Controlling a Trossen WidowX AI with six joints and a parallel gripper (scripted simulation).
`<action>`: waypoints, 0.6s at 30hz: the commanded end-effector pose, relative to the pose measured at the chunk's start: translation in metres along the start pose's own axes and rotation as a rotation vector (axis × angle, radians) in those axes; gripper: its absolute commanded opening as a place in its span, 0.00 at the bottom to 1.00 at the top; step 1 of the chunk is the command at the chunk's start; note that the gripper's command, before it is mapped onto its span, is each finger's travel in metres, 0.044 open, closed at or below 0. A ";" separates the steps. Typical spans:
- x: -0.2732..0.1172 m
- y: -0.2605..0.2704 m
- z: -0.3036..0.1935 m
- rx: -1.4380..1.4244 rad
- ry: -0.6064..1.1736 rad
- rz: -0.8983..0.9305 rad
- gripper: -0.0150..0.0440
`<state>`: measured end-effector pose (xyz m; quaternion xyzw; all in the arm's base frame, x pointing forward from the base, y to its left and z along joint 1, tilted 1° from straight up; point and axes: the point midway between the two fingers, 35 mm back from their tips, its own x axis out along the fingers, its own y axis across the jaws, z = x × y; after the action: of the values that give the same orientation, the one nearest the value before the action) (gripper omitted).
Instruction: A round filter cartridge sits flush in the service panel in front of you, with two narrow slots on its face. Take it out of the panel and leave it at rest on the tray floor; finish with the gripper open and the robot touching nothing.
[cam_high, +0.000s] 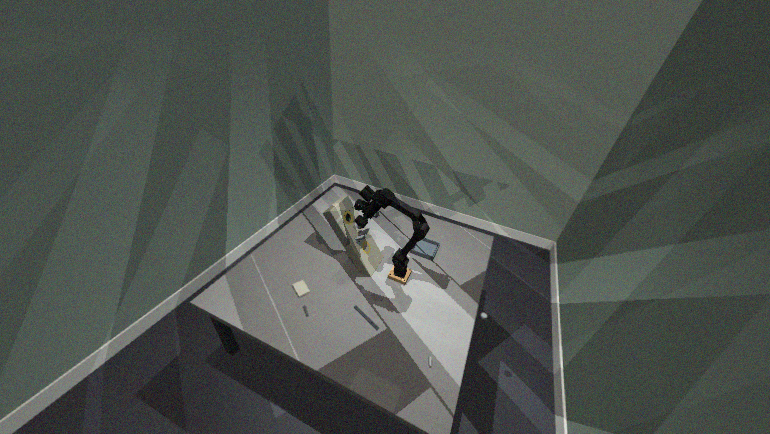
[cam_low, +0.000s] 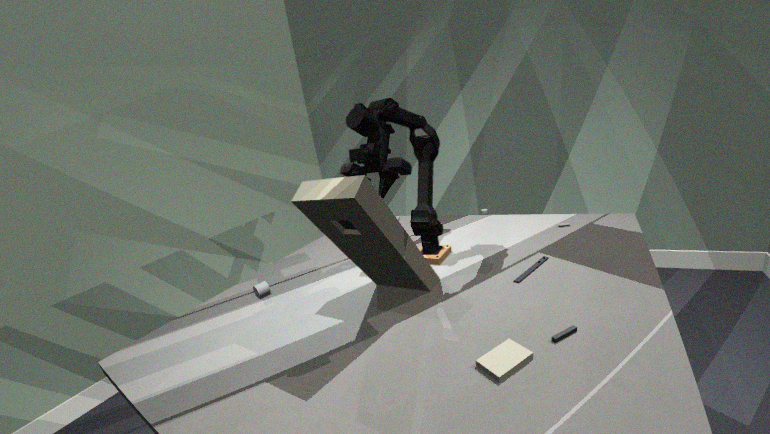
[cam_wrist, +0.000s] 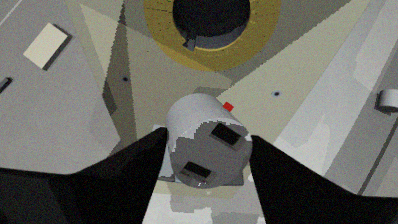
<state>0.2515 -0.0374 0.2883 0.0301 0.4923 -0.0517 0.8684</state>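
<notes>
Greenish walls (cam_high: 161, 134) (cam_low: 161, 107), streaky with shadows, surround the grey tabletop (cam_high: 323, 280) (cam_low: 431, 377) (cam_wrist: 30, 120) on my feed. Right now I've got the fingers (cam_high: 361, 221) (cam_low: 386, 182) clamped on the cartridge (cam_wrist: 210, 145), one on each side, with both slots showing in the wrist cam. It's in front of the tilted panel (cam_high: 339, 226) (cam_low: 372, 242) (cam_wrist: 165, 75), clear of the yellow ring (cam_high: 352, 214) (cam_wrist: 155, 30) and its dark round opening. Can't tell if its far end touches anything, tbh. The blue tray (cam_high: 434, 256) is near the arm's orange base (cam_high: 408, 273) (cam_low: 447, 251), well apart from the fingers. Out on the tabletop, a cream block (cam_high: 300, 288) (cam_low: 504, 360) (cam_wrist: 46, 46) lies flat near a short dark bar (cam_high: 305, 311) (cam_low: 564, 333) (cam_wrist: 5, 84).
</notes>
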 end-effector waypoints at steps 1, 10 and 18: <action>-0.019 0.000 0.004 -0.001 -0.009 0.000 0.25; -0.053 0.000 0.003 -0.001 -0.011 0.000 0.25; -0.063 -0.006 0.003 -0.002 -0.006 -0.002 0.25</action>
<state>0.2223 -0.0362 0.3402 0.0290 0.4894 -0.0539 0.8699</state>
